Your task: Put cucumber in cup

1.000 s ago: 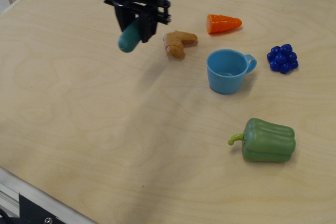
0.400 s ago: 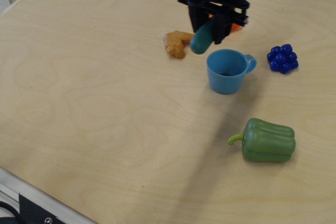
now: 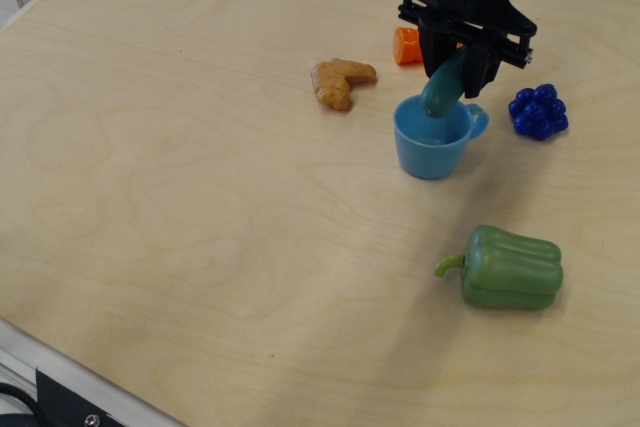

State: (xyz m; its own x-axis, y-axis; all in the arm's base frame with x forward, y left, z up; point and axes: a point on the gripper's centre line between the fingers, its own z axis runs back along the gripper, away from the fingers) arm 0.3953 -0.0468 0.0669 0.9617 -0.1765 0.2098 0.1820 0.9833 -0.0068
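Observation:
My black gripper [image 3: 458, 59] is shut on the dark teal-green cucumber [image 3: 441, 87], which hangs tilted with its lower end just above the mouth of the light blue cup [image 3: 432, 137]. The cup stands upright on the wooden table with its loop handle [image 3: 478, 120] pointing right. The cucumber's upper end is hidden between the fingers.
An orange carrot [image 3: 407, 45] lies behind the gripper, partly hidden. A tan croissant-like toy [image 3: 340, 80] lies left of the cup. A blue grape bunch [image 3: 538, 111] sits right of the cup. A green bell pepper [image 3: 508, 268] lies at the front right.
My gripper has carried the cucumber rightward from the table's left-centre, past the croissant toy, to above the cup. Nothing else has moved.

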